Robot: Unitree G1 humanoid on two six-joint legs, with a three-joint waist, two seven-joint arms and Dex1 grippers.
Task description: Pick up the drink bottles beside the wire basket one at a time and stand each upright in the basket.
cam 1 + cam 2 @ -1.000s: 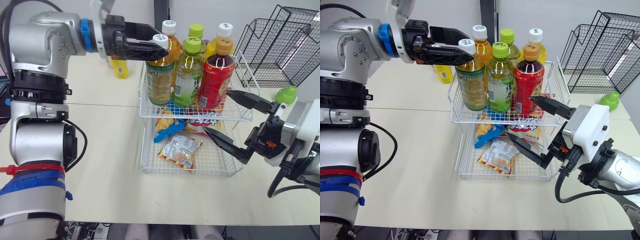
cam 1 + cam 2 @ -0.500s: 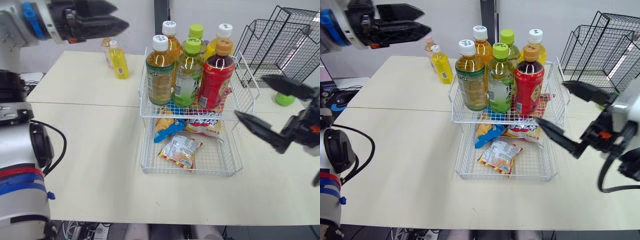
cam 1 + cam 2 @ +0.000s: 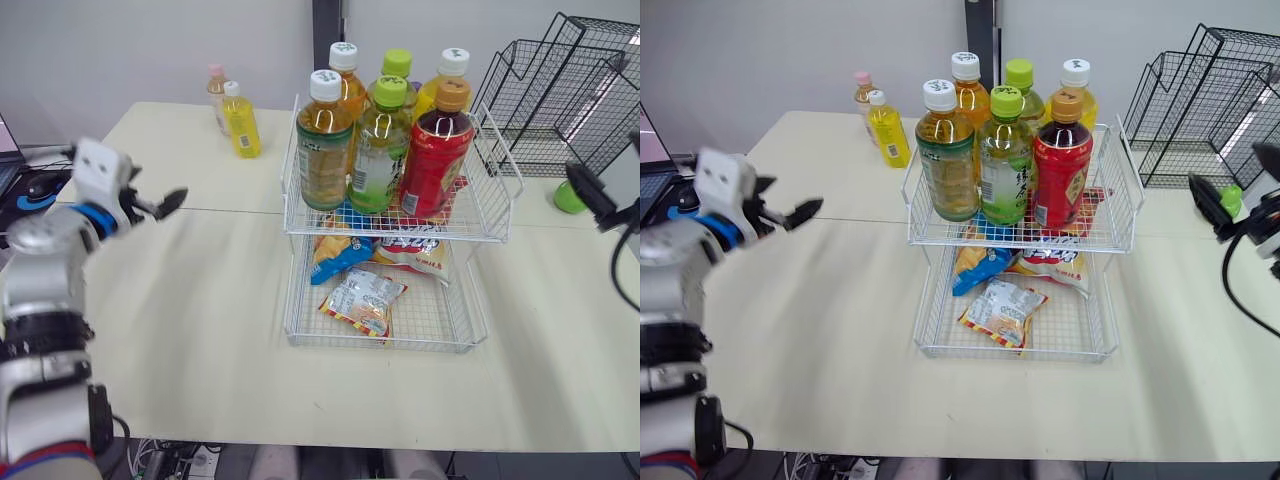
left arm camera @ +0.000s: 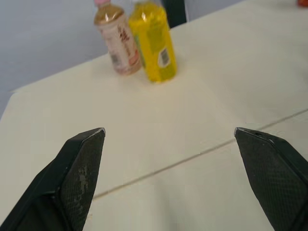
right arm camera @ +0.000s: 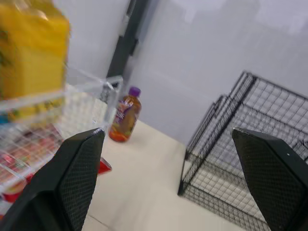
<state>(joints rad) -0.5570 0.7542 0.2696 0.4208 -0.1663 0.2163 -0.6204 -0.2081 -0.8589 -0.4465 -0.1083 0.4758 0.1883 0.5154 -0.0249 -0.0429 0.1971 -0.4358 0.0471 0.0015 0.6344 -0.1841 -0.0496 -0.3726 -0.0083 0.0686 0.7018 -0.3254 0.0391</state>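
The two-tier wire basket stands mid-table, with several drink bottles upright in its upper tier, among them a white-capped tea bottle and a red one. A yellow bottle and a pink-capped bottle stand at the back left of the table. A small green object sits at the right, partly behind my right gripper's finger. My left gripper hangs open and empty over the left of the table, facing those two bottles. My right gripper is open and empty at the right edge.
Snack packets lie in the basket's lower tier. Black wire racks stand at the back right. A purple-capped bottle stands behind the basket. A seam crosses the table left of the basket.
My left gripper left the white-capped tea bottle in the basket, swung left and down, and now stands open. My right arm pulled back from the basket's front to the right edge.
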